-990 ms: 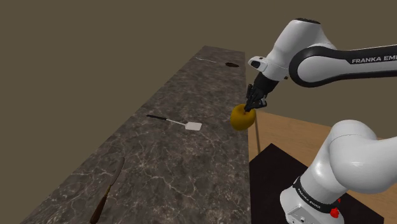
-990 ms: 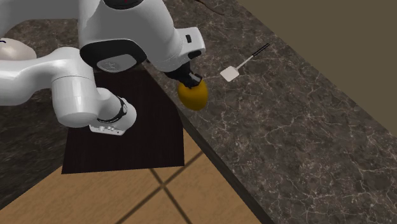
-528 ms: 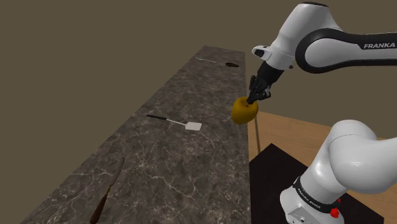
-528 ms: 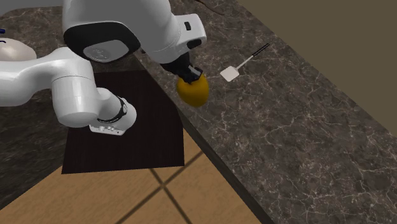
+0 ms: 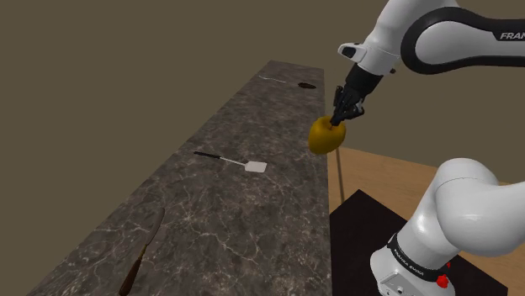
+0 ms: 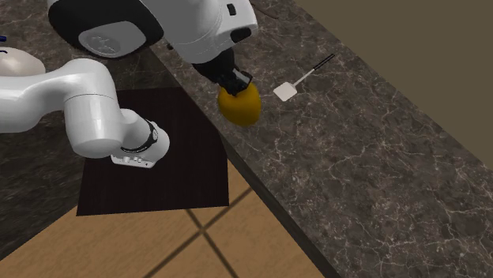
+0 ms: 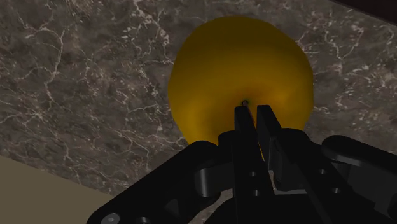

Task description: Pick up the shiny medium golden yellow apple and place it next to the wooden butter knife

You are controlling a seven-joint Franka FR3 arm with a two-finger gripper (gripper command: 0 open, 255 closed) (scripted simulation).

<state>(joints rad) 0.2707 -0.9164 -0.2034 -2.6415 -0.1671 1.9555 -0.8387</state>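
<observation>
A shiny golden yellow apple (image 5: 326,136) hangs above the near edge of the dark marble counter (image 5: 227,210). My gripper (image 5: 341,118) is shut on the apple's stem end from above. In the second exterior view the apple (image 6: 240,107) hangs below the black gripper (image 6: 235,81), over the counter's edge. In the wrist view the two fingers of the gripper (image 7: 253,109) pinch the top of the apple (image 7: 222,70), with marble behind it. The brown wooden butter knife (image 5: 145,246) lies at the near end of the counter, at the shoulder view's lower left.
A small spatula with a white head and black handle (image 5: 231,161) lies on the counter between apple and knife, also seen as the spatula (image 6: 296,83). A dark round item (image 5: 305,85) sits at the counter's far end. The black stand top (image 6: 158,166) and wood floor (image 6: 237,245) lie below.
The gripper has risen with the apple in it and drifted slightly toward the shoulder view's right. The apple now hangs higher above the counter edge.
</observation>
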